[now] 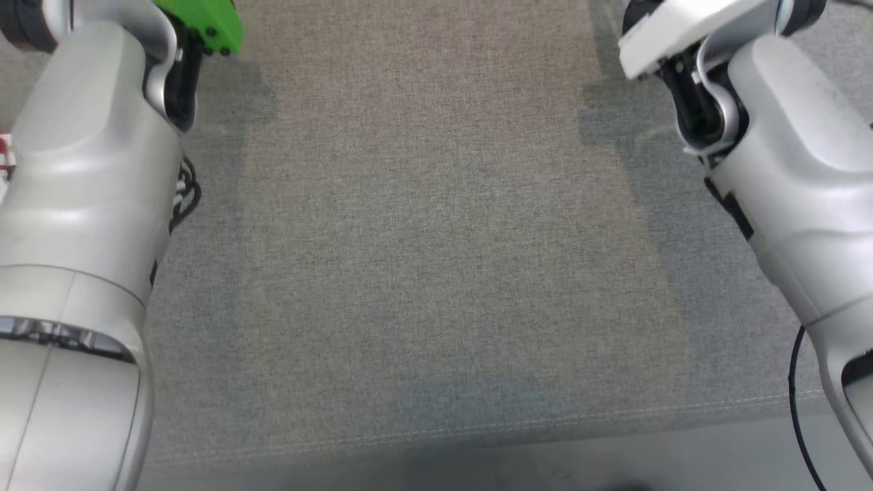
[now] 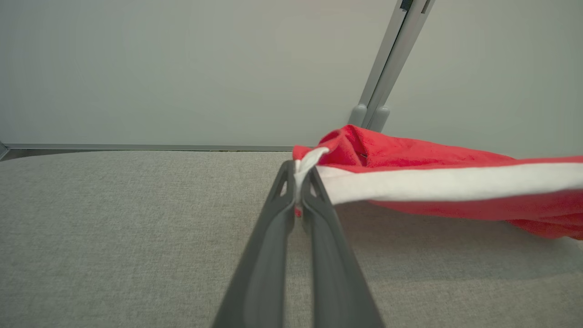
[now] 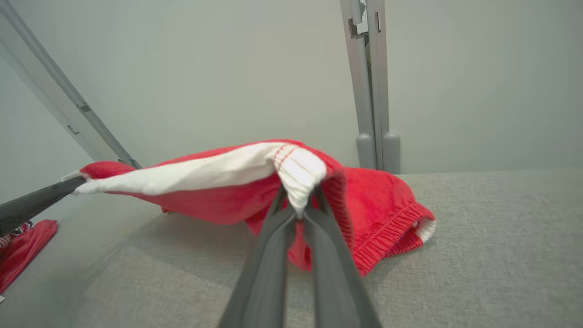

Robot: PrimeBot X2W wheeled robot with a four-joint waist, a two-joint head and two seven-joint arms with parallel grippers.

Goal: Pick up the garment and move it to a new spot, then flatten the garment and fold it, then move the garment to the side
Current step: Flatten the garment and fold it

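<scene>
Left pincer [image 2: 300, 175] and right pincer [image 3: 299, 200] both pinched shut on the garment [image 3: 378, 205]'s white band, it hangs stretched between them, bulk touching the table [image 1: 436, 239], so we should pull taut and lower both ends evenly to flatten.

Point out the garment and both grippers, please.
garment [image 3: 382, 200]: right wrist view, red body.
left gripper [image 2: 299, 176]: left wrist view, between the fingertips.
right gripper [image 3: 299, 200]: right wrist view, between the fingertips.
</scene>
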